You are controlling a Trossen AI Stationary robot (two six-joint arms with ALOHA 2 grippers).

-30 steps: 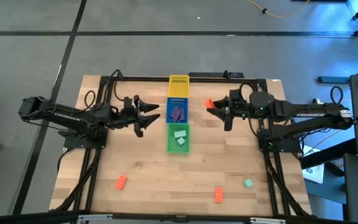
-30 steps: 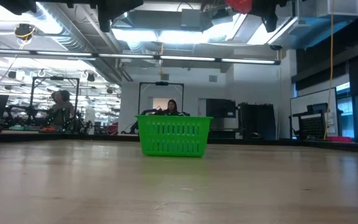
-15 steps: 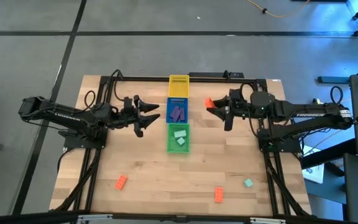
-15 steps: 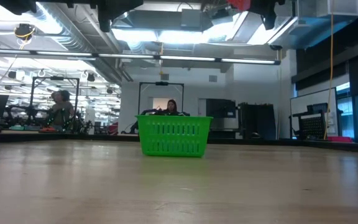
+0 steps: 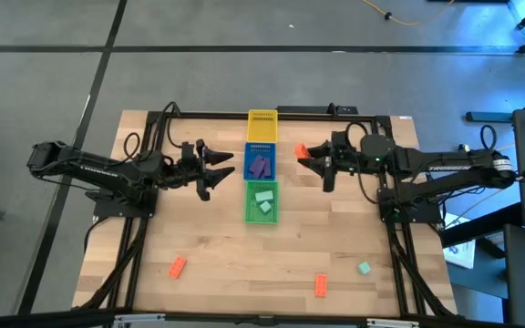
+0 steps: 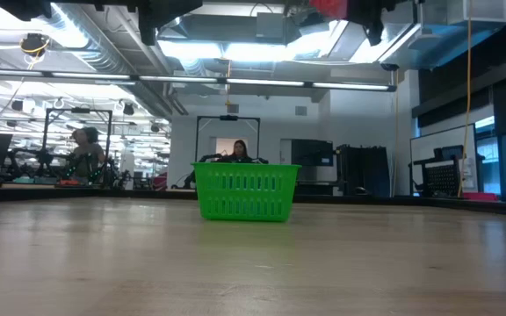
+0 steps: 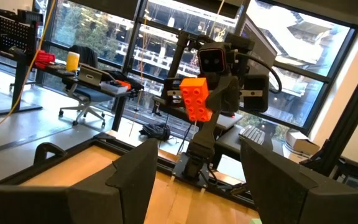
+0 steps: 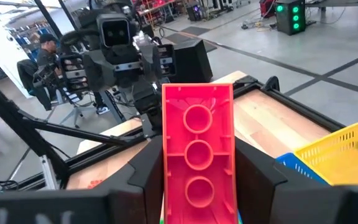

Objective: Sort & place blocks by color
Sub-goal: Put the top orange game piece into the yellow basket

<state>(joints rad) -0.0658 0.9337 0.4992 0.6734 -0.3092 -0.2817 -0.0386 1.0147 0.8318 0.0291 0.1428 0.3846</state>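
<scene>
High over the table's right half, my right gripper (image 5: 308,157) is shut on an orange-red block (image 5: 301,150), just right of the blue tray (image 5: 250,165). The block (image 7: 196,99) also shows in the left wrist view. In the right wrist view the block (image 8: 197,155) shows its hollow underside. My left gripper (image 5: 219,169) hangs open left of the blue tray, with nothing between its fingers. Purple blocks (image 5: 261,165) lie in the blue tray and mint blocks (image 5: 262,200) in the green tray (image 5: 249,215). A yellow tray (image 5: 262,126) stands behind them. My right gripper pinches the block's two long sides (image 8: 166,171) between its two fingers (image 8: 143,180). The fingers come about level from the table's right side and point across the block's length. The block's upper end (image 8: 196,93) sticks out above the fingers, lifted clear of the table.
Near the table's front edge lie two loose orange blocks (image 5: 178,267) (image 5: 321,285) and a teal one (image 5: 364,268). In the low view the green tray (image 6: 246,191) stands mid-table. People sit in the room behind the table.
My right gripper has edged a little toward the trays in the table's middle, with the orange-red block still in its hold and clear of the table.
</scene>
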